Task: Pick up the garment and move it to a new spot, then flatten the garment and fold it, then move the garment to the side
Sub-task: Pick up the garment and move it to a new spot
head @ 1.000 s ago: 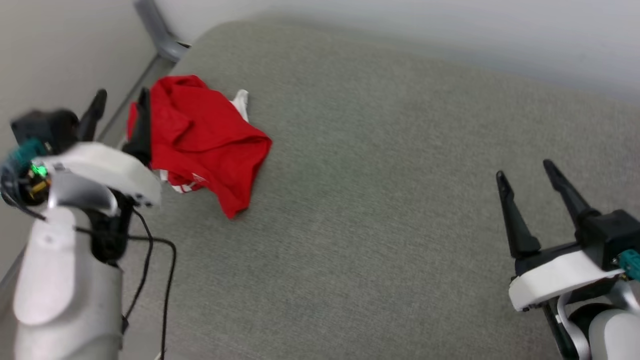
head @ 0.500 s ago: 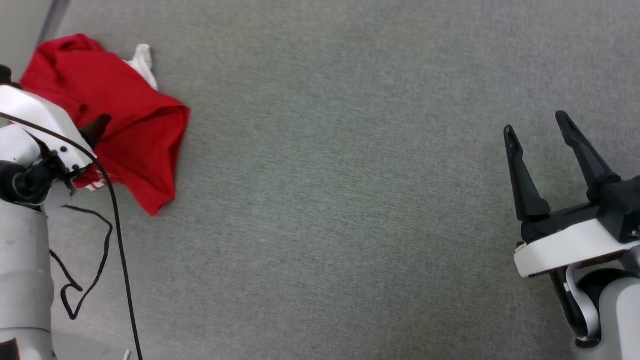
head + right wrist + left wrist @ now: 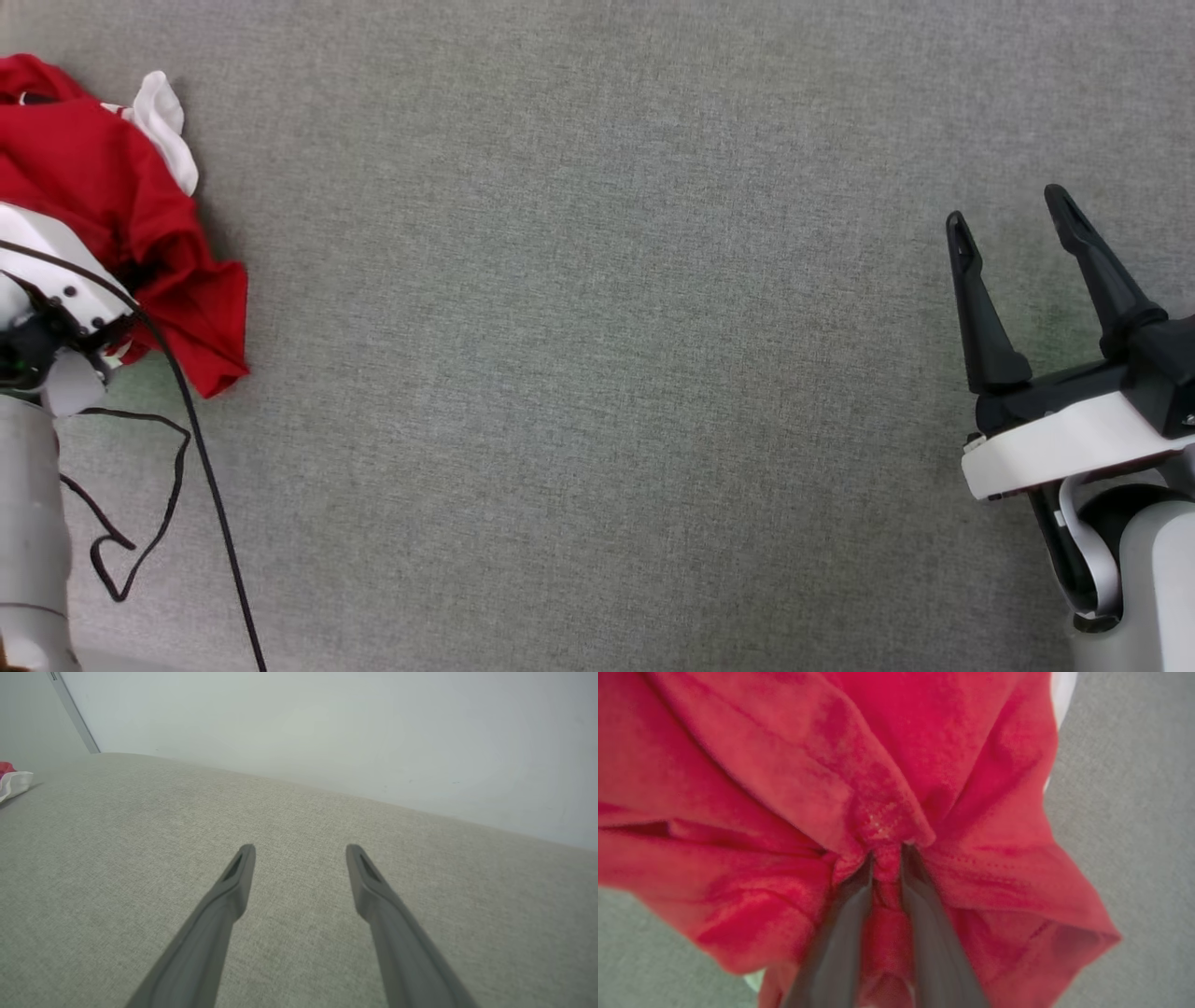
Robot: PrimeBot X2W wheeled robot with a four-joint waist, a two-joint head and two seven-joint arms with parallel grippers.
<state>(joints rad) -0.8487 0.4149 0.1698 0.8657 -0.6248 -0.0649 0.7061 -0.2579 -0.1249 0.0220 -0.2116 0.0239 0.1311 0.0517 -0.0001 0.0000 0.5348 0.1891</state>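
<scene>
The garment (image 3: 103, 187) is a bright red shirt with a white sleeve, crumpled at the far left edge of the grey fabric surface (image 3: 597, 355). In the left wrist view my left gripper (image 3: 887, 851) is shut, its two dark fingers pinching a bunched fold of the red garment (image 3: 784, 765). In the head view my left wrist's white housing (image 3: 51, 271) lies over the cloth and hides the fingers. My right gripper (image 3: 1005, 207) stands open at the far right, nothing between its fingers, well away from the shirt. In the right wrist view my right gripper (image 3: 300, 849) hovers over bare fabric, with a bit of the garment (image 3: 11, 781) at the left edge.
A loose black cable (image 3: 205, 485) trails from my left arm over the surface at the lower left. In the right wrist view a pale wall (image 3: 327, 728) rises behind the surface's far edge, with a grey bar (image 3: 70, 709) leaning at the upper left.
The head camera has tilted, shifting the whole picture. My left gripper has closed on a fold of the garment, which now sits more bunched. The right gripper stays open.
</scene>
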